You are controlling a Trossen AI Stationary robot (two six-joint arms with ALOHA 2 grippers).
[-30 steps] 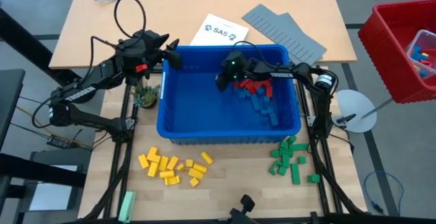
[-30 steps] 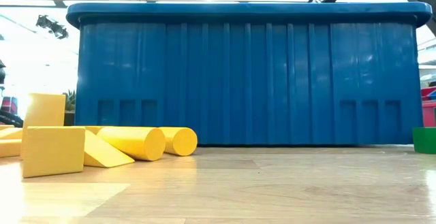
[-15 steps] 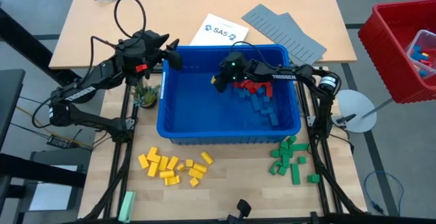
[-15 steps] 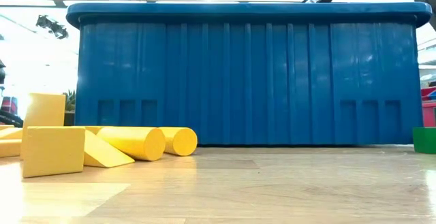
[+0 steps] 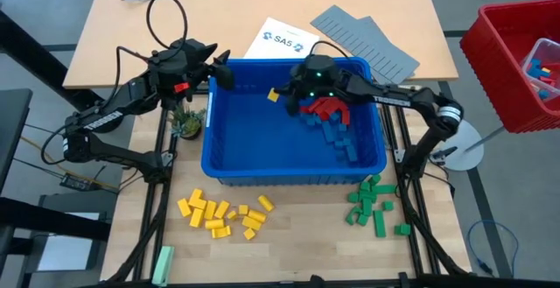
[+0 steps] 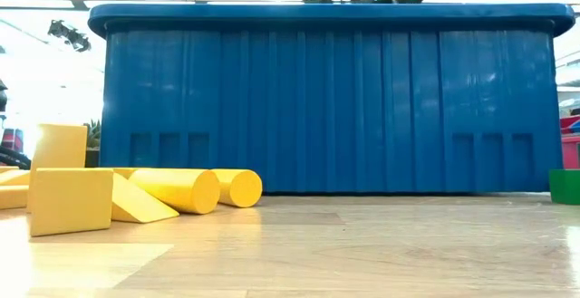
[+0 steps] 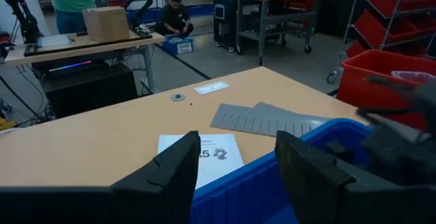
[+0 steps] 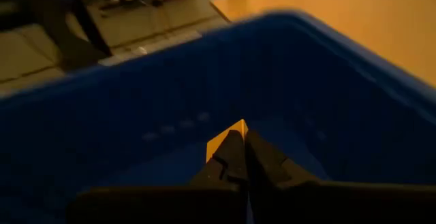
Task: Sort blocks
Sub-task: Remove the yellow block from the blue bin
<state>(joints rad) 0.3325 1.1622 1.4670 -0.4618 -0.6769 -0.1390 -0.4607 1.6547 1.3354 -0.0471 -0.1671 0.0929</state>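
The right gripper hangs over the far-left part of the blue bin, its fingers pressed together on a small yellow block — the right wrist view shows that block nipped by one corner at the very fingertips. The left gripper waits at the bin's far-left corner, fingers spread and holding nothing.

Inside the bin, red blocks and blue blocks lie heaped against the right wall. On the table, by its near edge, a yellow pile sits left of centre and a green pile lies toward the right corner.

These blocks look like hard plastic — light, stiff, smooth-sided, nothing fragile about them. Weight should be no trouble; slip probably is. A pinch on a corner like this one could let the block twist or pop out if the arm swings fast. A surer hold would be across two flat opposite faces near the middle. Blocks in the heap lean on each other, so lifting one may tumble its neighbours.
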